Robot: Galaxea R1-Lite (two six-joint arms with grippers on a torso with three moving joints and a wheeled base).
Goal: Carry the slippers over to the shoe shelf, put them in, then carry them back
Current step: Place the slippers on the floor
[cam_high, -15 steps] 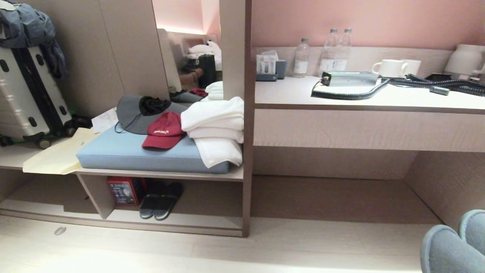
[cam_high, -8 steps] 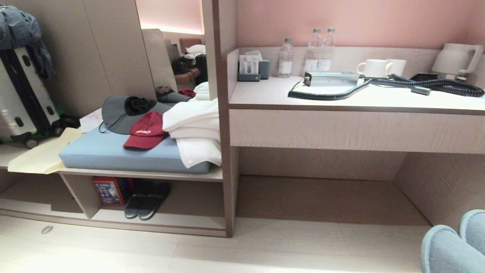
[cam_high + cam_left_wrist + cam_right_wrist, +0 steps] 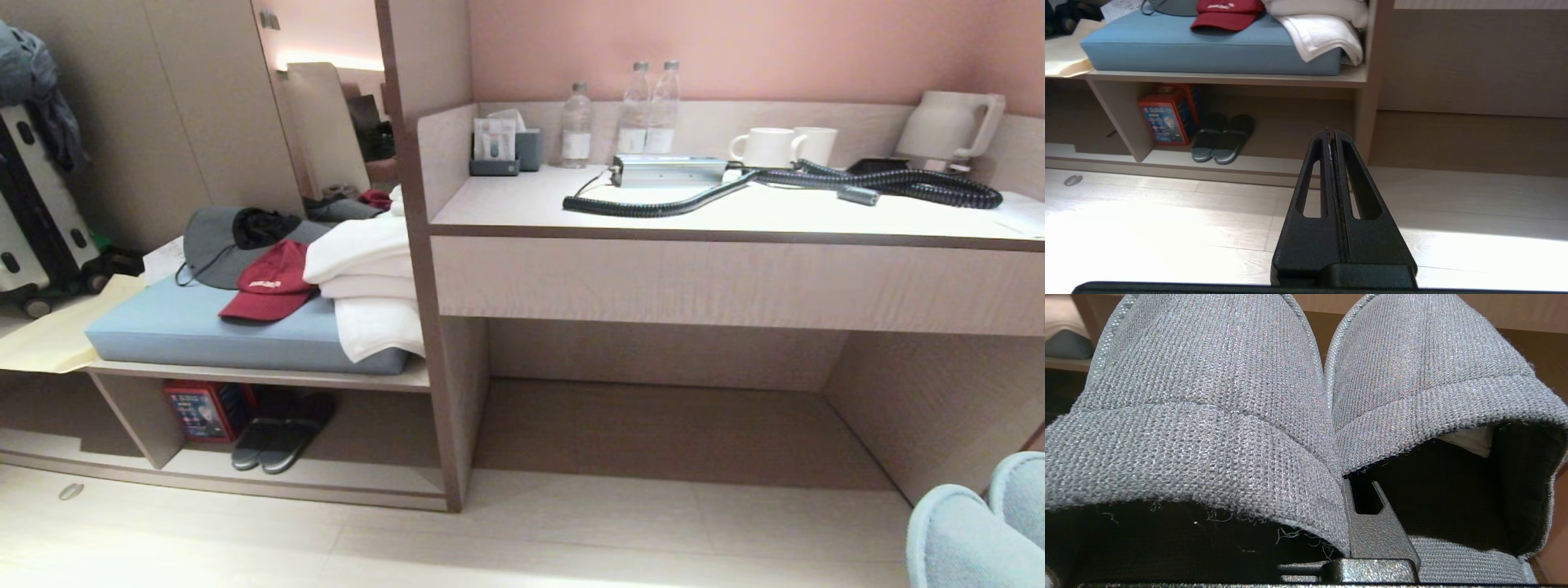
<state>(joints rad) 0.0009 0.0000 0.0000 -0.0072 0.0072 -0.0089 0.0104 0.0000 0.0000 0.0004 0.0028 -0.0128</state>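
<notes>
The grey-blue fabric slippers [image 3: 971, 531] fill the lower right corner of the head view, toes pointing away from me. In the right wrist view my right gripper [image 3: 1343, 486] is shut on the slippers [image 3: 1208, 396], pinching the inner edges of both uppers together. One finger [image 3: 1376, 535] shows and the other is hidden under the fabric. The shoe shelf [image 3: 359, 482] is the low beige compartment under the bench at the left, with a vertical divider panel. My left gripper [image 3: 1331, 132] is shut and empty, low above the floor, facing the shoe shelf [image 3: 1274, 165].
A darker pair of slippers [image 3: 277, 429] and a red box [image 3: 198, 408] sit in the shelf. Above lie a blue cushion [image 3: 204, 327], red cap [image 3: 269, 282] and white towels [image 3: 367, 278]. A counter [image 3: 735, 216] carries bottles, cups, a kettle and a black hose. A suitcase [image 3: 33, 212] stands far left.
The whole head view has shifted left, so the camera has swung right. The slippers stay in the same corner, held as before.
</notes>
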